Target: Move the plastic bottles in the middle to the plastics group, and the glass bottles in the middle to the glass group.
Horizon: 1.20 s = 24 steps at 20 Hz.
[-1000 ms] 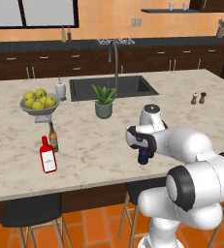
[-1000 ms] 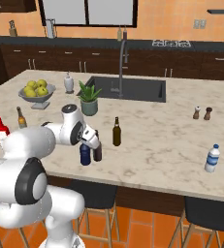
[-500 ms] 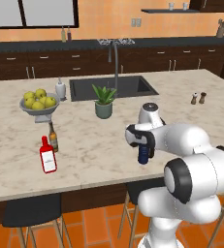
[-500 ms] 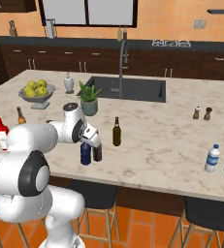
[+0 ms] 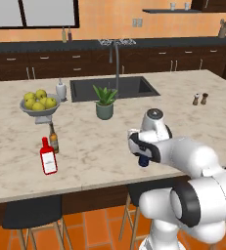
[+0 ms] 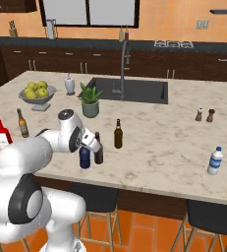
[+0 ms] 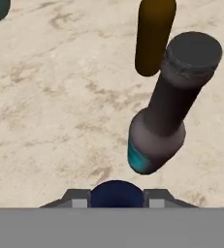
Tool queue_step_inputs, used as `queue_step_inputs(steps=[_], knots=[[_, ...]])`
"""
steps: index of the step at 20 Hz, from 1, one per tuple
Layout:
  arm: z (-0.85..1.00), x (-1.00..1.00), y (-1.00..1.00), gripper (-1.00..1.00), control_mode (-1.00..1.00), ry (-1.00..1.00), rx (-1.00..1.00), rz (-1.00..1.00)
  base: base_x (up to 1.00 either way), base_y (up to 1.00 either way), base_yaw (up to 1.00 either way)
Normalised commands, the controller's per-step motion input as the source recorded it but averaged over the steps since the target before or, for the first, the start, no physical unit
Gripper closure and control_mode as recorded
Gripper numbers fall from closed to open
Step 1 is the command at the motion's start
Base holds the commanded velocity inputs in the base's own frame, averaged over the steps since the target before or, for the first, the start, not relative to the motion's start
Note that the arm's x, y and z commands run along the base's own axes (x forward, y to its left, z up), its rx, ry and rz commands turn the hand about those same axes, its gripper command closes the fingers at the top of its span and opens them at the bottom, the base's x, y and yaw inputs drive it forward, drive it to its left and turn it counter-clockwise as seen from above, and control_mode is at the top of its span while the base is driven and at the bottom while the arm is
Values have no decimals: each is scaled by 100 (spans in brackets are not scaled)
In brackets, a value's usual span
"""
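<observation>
Hand view | claw (image 7: 116,202) tips flank blue bottle (image 7: 116,193); grip unclear | black bottle (image 7: 168,109) beside; amber bottle (image 7: 153,34) cropped

On the bench (image 6: 164,142), the squat bottle (image 6: 85,158) stands just left of the slim labelled bottle (image 6: 99,150). The capped bottle (image 6: 118,134) stands behind them, to the right. The plant (image 6: 89,101) sits farther back.

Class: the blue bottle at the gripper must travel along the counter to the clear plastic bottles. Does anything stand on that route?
The black bottle stands right beside the blue bottle, on the side toward the plastic bottles. The amber bottle stands just behind that line. Beyond them the counter looks bare.
</observation>
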Motion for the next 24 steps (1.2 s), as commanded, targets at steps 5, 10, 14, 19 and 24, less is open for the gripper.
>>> queue_step_inputs(steps=[5, 10, 14, 19, 24], knots=[[22, -49, -5, 100, -100, -24, 0, -1, 0, 0, 0], [34, -48, -37, 100, -100, -29, 0, 0, 0, 0, 0], [34, -42, -46, 100, -100, -8, 0, 0, 0, 0, 0], [26, -30, -51, 100, -100, 1, 0, 0, 0, 0, 0], [14, -2, -67, 100, -100, 9, -2, 0, 0, 0, 0]])
